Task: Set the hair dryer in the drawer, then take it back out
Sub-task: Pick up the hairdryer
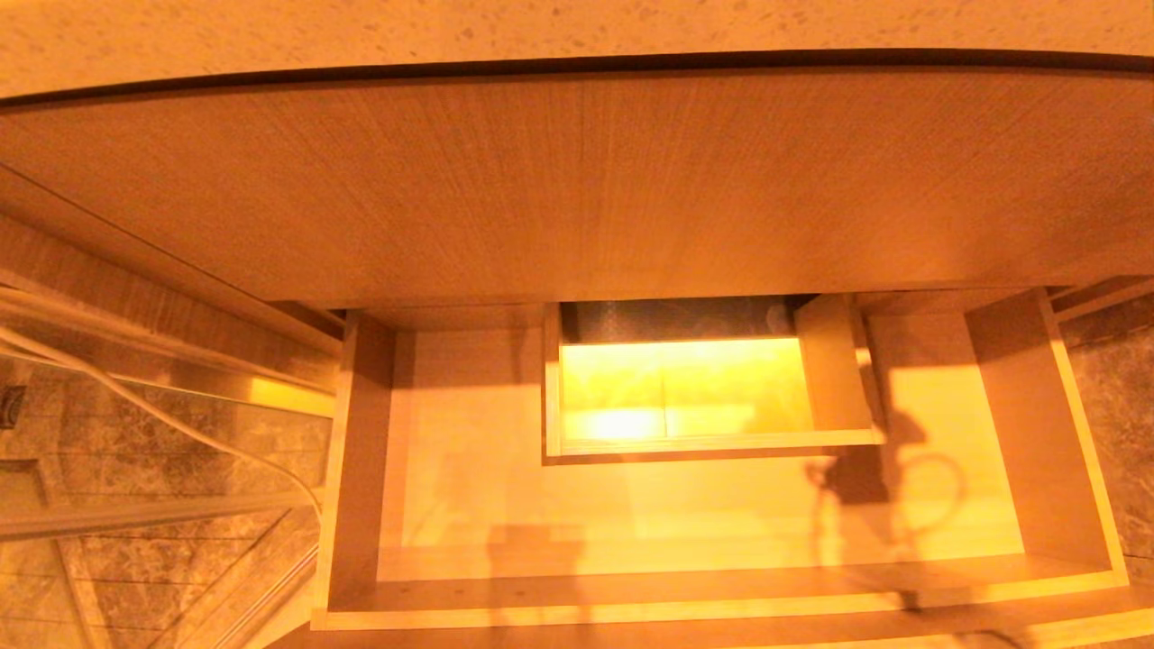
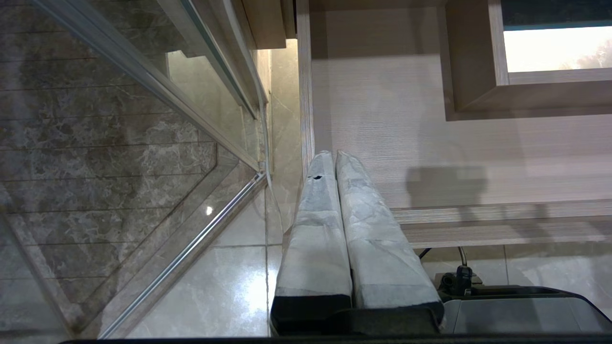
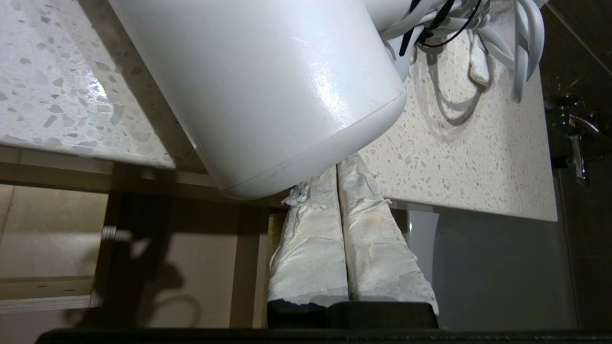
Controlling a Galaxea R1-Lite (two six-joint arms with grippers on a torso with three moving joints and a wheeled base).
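The drawer point(image 1: 631, 532) stands pulled open below the tall wood panel, and its pale floor is bare. The white hair dryer point(image 3: 267, 86) fills the right wrist view, hanging in the air at the edge of the speckled countertop point(image 3: 478, 157), with its coiled cord point(image 3: 507, 33) behind the barrel. My right gripper point(image 3: 337, 168) has its taped fingers pressed together, tips tucked under the barrel, carrying the dryer. In the head view only the dryer's shadow point(image 1: 865, 469) falls on the drawer's right side. My left gripper point(image 2: 334, 154) is shut and empty, by the drawer's front left corner point(image 2: 306, 143).
A boxed cut-out point(image 1: 703, 388) sits at the drawer's mid-back. A glass shower door point(image 1: 135, 433) and a white cable point(image 1: 180, 424) lie to the left. A chrome tap point(image 3: 573, 129) is beyond the countertop. The robot base point(image 2: 516, 310) stands below the drawer front.
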